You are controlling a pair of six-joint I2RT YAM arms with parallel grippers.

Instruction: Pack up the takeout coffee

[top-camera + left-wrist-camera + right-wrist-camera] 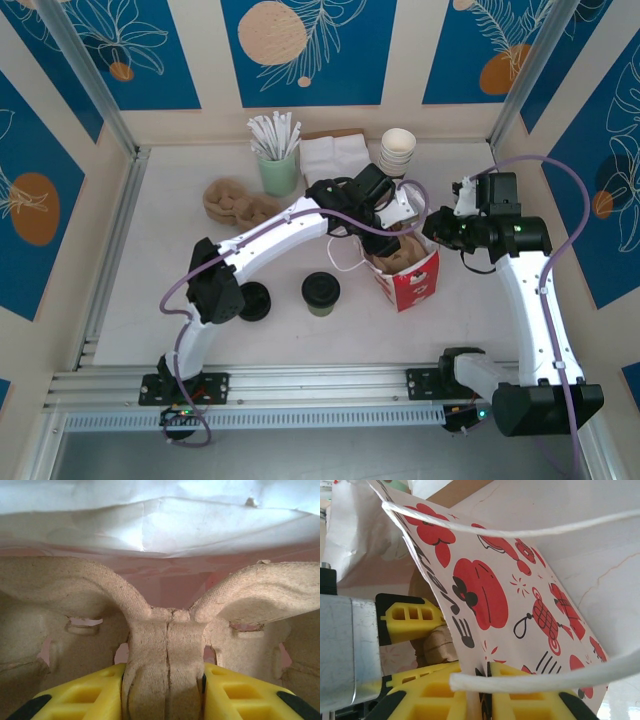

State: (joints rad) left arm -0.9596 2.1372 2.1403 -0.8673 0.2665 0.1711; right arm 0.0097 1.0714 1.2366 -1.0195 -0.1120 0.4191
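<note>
The takeout coffee [321, 292], a short pale cup with a black lid, stands on the table left of the red-and-white paper bag [412, 285]. My left gripper [393, 228] reaches down into the bag's mouth. In the left wrist view my left gripper [165, 692] is shut on the middle post of a brown pulp cup carrier [165, 645], which sits inside the bag. My right gripper [437, 233] is at the bag's right rim. In the right wrist view my right gripper [482, 692] has its part-open fingers around the printed bag wall [490, 595], with a white string handle [520, 530] looping across.
A loose black lid [255, 300] lies beside the left arm. Another pulp carrier [235, 200], a green cup of straws [278, 165], napkins [335, 155] and stacked lidless cups [397, 150] line the back. Walls close in on both sides.
</note>
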